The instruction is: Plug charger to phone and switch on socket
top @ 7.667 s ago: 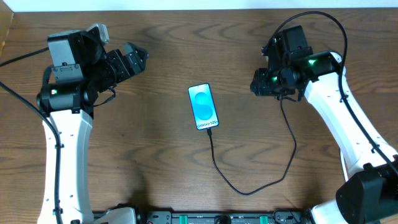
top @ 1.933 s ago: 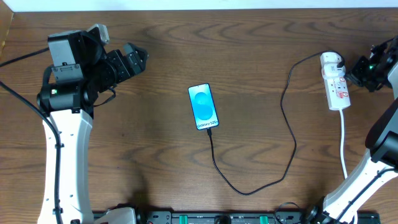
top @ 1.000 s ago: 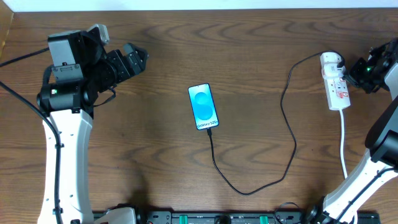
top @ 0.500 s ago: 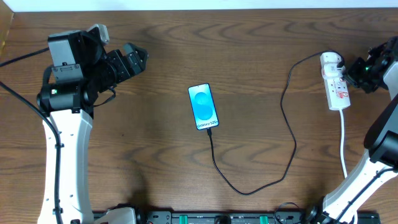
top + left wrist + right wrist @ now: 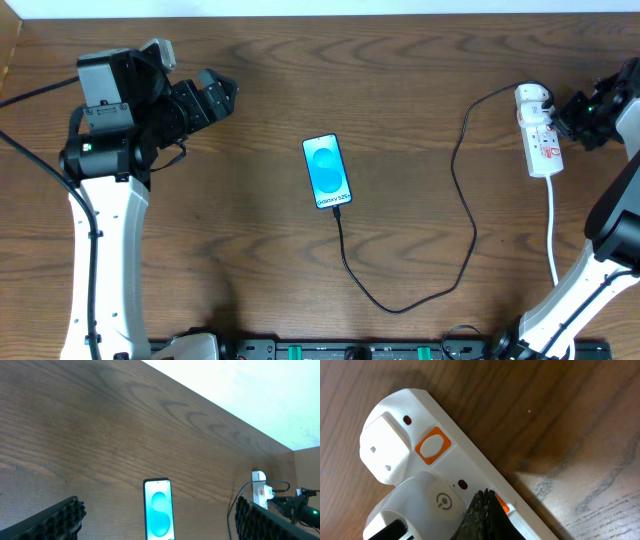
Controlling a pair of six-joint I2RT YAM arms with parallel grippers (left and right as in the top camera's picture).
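The phone [image 5: 328, 171] lies mid-table with its cyan screen lit; it also shows in the left wrist view [image 5: 158, 515]. The black charger cable [image 5: 465, 210] runs from the phone's near end in a loop to a white plug [image 5: 534, 99] seated in the white socket strip [image 5: 541, 140]. My right gripper [image 5: 584, 112] is shut beside the strip. In the right wrist view its closed fingertips [image 5: 482, 509] press on an orange switch [image 5: 501, 505] of the strip [image 5: 450, 465], next to the white plug [image 5: 420, 505]. My left gripper [image 5: 212, 97] is open and empty, far left.
The strip's thick white cord [image 5: 552, 235] runs toward the table's front edge at the right. A second orange switch [image 5: 432, 446] sits by an empty outlet on the strip. Bare wooden table [image 5: 240, 250] surrounds the phone.
Since 7.7 s ago the right arm moved from mid-right to the far right edge, uncovering the strip and plug. Over the last second nothing visibly moved.
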